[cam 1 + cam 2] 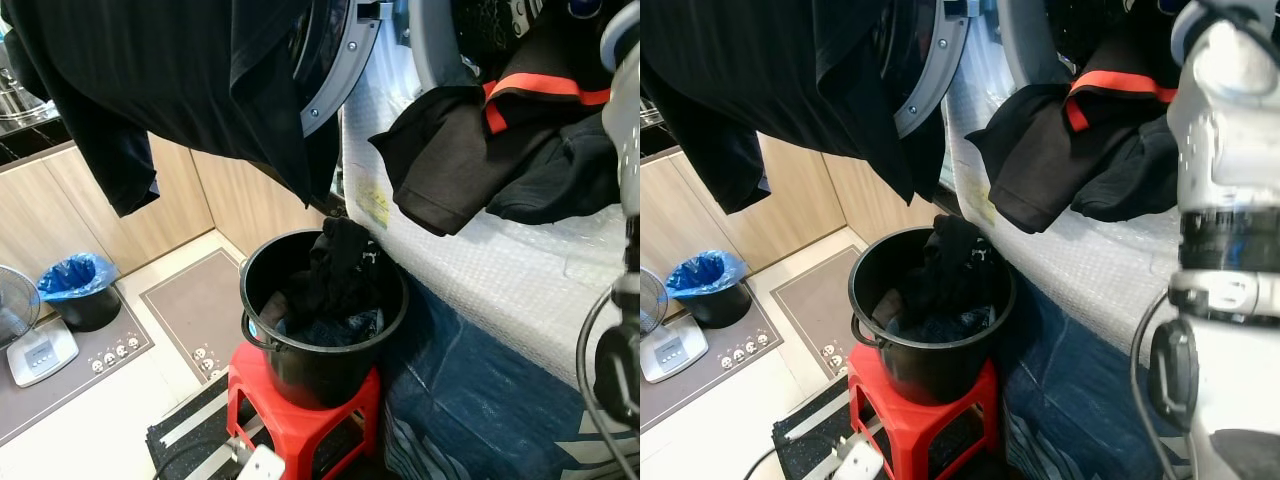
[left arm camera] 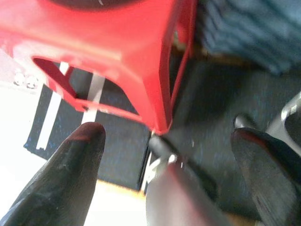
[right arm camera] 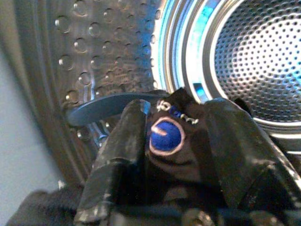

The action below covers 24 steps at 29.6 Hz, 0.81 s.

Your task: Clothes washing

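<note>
A black bucket (image 1: 318,365) stands on a red stool (image 1: 300,405) and holds dark clothes (image 1: 335,280). Above it a large black garment (image 1: 200,70) hangs across the open washer door (image 1: 338,75). A black garment with red trim (image 1: 500,150) spills from the washer's mouth. My right gripper (image 3: 174,125) is shut on a black cloth with a blue round logo (image 3: 165,135), just in front of the steel drum (image 3: 263,61). My right arm (image 1: 1230,200) rises at the right. Low beside the stool's leg (image 2: 160,89), my left gripper (image 2: 168,133) is open and holds nothing.
The washer front is wrapped in bubble film (image 1: 480,270) with blue cloth (image 1: 470,400) below it. On the floor to the left are a bin with a blue bag (image 1: 75,290), a scale (image 1: 40,352), a fan (image 1: 12,300) and grey mats (image 1: 195,300). Wooden cabinets (image 1: 60,210) line the back.
</note>
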Available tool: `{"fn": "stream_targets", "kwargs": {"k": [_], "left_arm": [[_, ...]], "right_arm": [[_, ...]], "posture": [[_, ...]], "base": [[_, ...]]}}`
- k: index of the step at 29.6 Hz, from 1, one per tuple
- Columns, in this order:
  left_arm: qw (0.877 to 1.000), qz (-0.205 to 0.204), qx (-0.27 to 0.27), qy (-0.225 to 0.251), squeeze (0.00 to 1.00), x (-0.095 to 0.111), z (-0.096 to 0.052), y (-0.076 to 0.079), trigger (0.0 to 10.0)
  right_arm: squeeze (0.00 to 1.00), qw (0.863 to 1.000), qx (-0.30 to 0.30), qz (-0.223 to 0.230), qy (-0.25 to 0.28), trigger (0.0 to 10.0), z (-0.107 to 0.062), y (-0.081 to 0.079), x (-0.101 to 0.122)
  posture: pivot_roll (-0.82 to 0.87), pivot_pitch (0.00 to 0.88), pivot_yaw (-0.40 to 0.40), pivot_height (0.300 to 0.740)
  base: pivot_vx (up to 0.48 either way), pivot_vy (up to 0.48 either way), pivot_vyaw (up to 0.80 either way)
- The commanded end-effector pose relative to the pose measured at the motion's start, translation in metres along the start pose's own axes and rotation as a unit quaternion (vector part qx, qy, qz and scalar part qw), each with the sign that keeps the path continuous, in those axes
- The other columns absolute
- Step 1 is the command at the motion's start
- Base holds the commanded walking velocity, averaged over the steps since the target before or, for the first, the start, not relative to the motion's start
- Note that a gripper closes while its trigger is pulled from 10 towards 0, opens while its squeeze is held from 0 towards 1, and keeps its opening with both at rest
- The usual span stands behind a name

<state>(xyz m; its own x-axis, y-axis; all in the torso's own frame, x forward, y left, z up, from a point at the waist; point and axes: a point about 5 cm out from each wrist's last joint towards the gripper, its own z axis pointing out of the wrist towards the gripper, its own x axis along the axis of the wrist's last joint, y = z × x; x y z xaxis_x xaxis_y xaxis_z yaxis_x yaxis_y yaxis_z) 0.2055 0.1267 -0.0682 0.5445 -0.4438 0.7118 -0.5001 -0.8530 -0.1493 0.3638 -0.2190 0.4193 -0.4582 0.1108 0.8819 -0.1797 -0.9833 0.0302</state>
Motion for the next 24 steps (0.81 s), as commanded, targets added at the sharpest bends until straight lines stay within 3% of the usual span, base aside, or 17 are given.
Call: {"fn": "stream_targets", "kwargs": {"k": [1, 2, 7, 16, 19, 24], "left_arm": [[0.999, 0.004, -0.005, -0.038, 0.00, -0.019, -0.006, 0.004, 10.0], [0.999, 0.004, -0.006, -0.039, 0.00, -0.019, -0.006, 0.004, 10.0], [0.998, -0.005, -0.008, -0.061, 0.00, -0.029, -0.009, 0.004, 10.0], [0.996, 0.000, -0.013, -0.091, 0.00, -0.041, -0.013, 0.005, 10.0], [0.995, -0.004, -0.014, -0.100, 0.00, -0.044, -0.015, 0.006, 10.0], [0.994, -0.007, -0.015, -0.106, 0.00, -0.046, -0.015, 0.007, 10.0]], "right_arm": [[0.26, 1.000, 0.013, 0.012, 0.018, 10.0, -0.002, -0.002, 0.011], [0.00, 1.000, 0.014, 0.011, 0.022, 10.0, -0.003, -0.002, 0.012], [0.00, 0.997, 0.039, 0.014, 0.072, 10.0, -0.017, 0.003, 0.018], [0.00, 0.986, 0.104, 0.063, 0.118, 10.0, -0.044, 0.011, 0.025], [0.00, 0.975, 0.165, 0.072, 0.132, 10.0, -0.063, 0.013, 0.027], [0.00, 0.961, 0.238, 0.071, 0.121, 10.0, -0.080, 0.016, 0.023]], "posture": [[-0.05, 0.151, 0.048, 0.740], [-0.05, 0.149, 0.049, 0.740], [-0.06, 0.136, 0.057, 0.740], [-0.07, 0.126, 0.066, 0.740], [-0.08, 0.124, 0.070, 0.740], [-0.08, 0.123, 0.073, 0.740]], "base": [[0.000, 0.000, 0.00], [0.000, 0.000, 0.00], [0.000, 0.000, 0.00], [0.000, 0.000, 0.00], [0.000, 0.000, 0.00], [0.000, 0.000, 0.00]]}}
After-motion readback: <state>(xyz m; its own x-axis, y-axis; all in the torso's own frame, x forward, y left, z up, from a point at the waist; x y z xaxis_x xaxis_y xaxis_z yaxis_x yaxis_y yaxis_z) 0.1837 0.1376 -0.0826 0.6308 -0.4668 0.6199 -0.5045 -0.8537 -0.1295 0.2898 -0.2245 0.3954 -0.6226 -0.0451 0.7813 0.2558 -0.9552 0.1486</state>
